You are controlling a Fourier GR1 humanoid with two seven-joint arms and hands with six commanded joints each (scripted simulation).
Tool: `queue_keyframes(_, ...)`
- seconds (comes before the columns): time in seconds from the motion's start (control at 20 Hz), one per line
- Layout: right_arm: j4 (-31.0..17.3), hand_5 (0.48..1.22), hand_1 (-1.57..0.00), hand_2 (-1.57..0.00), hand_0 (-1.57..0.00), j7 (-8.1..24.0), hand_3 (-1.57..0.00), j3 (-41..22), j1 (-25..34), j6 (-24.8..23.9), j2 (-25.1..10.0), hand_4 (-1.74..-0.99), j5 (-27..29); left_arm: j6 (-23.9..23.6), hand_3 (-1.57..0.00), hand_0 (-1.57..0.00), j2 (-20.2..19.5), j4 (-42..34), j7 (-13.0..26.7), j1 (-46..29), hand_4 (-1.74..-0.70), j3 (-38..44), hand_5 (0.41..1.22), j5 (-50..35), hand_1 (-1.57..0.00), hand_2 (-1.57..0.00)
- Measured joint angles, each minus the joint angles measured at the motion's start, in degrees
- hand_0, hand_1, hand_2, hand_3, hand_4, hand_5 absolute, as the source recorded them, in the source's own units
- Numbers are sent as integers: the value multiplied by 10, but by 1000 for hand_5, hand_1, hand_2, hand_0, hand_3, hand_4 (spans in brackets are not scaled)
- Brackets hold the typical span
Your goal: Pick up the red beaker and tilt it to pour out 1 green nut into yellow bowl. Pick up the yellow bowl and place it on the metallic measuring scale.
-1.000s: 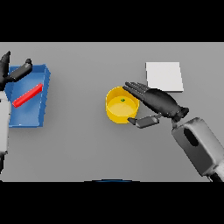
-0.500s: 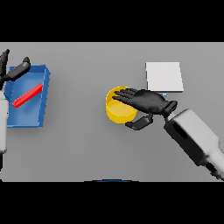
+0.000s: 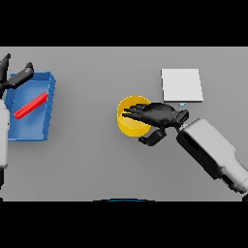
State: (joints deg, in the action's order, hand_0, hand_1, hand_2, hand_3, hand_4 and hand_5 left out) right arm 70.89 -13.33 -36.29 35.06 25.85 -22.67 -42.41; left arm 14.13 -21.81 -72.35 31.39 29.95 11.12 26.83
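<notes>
The yellow bowl (image 3: 128,120) stands at the table's middle. My right hand (image 3: 160,115) reaches in from the right and lies over the bowl's right half. Its fingers are stretched across the opening, and its thumb (image 3: 150,138) sits outside the bowl's near-right wall. The hand is open, and it hides part of the bowl's inside. The metallic scale (image 3: 181,85), a pale square plate, lies behind and to the right of the bowl. The red beaker (image 3: 30,105) lies slanted in a blue tray (image 3: 34,131) at the far left. My left hand (image 3: 10,77) is open above the tray's far left corner.
The blue tray takes up the left edge of the table. Grey tabletop (image 3: 87,164) stretches between the tray and the bowl and along the front. My right forearm (image 3: 213,152) crosses the near right part.
My right hand has moved left, from beside the bowl to over its right half, and the thumb has come in by the wall. The left hand has barely moved.
</notes>
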Motion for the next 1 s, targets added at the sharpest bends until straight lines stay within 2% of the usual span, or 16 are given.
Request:
queue_keyframes(0.2, -30, 710, 1, -4, 1, -3, -15, -8, 4, -10, 11, -1286, -8, -2, 1, 1, 2, -3, 3, 2, -794, -3, 728, 3, 1, 1)
queue_keyframes(0.3, -37, 721, 1, -15, 1, -22, -42, -7, 10, -12, 7, -1289, -7, -3, 1, 1, 3, -10, -3, -8, -793, -2, 729, 1, 1, 1)
queue_keyframes(0.35, -34, 738, 1, -27, 1, -26, -60, -8, 4, -16, 11, -1293, -6, -1, 1, 1, 7, -18, 5, -10, -793, -4, 730, -1, 1, 1)
queue_keyframes(0.45, -50, 800, -14, -84, 1, -12, -121, -5, 10, -21, 20, -1333, -7, -4, 1, 1, 14, -19, 13, -9, -793, -8, 732, 3, 1, 1)
queue_keyframes(0.5, -50, 838, -69, -140, -68, -2, -178, -4, 14, -15, 27, -1365, -3, -7, 1, 1, 14, -22, 19, -10, -796, -9, 730, 7, 1, 1)
queue_keyframes(0.55, -52, 875, -145, -204, -173, -12, -243, -5, 9, -16, 22, -1396, -3, -6, 1, 1, 10, -27, 13, -12, -796, -7, 730, 5, 1, 1)
queue_keyframes(0.65, -56, 999, -376, -379, -469, -9, -419, -8, 14, -14, 23, -1479, -8, -6, 1, 1, 7, -19, 8, -12, -793, -6, 729, 5, 1, 1)
queue_keyframes(0.75, -52, 1079, -649, -590, -780, -19, -834, -14, 13, -15, 17, -1469, -12, -3, 1, 1, 6, -26, 9, -15, -788, -4, 732, 2, 1, 1)
queue_keyframes(0.8, -52, 1108, -806, -787, -938, -12, -978, -15, 13, -16, 20, -1521, -12, -2, 1, 1, 5, -20, 10, -14, -791, -4, 733, 3, 1, 1)
queue_keyframes(0.9, -46, 1148, -1081, -1069, -1166, -16, -1030, -13, 12, -7, 14, -1594, -2, -5, 1, 1, 7, -17, 7, -9, -793, -5, 736, 4, 1, 1)
queue_keyframes(1.0, -43, 1175, -1258, -1250, -1312, -3, -1089, -16, 12, -7, 15, -1642, -1, -4, 1, 1, 2, -16, 7, -9, -793, -2, 734, 4, 1, 1)
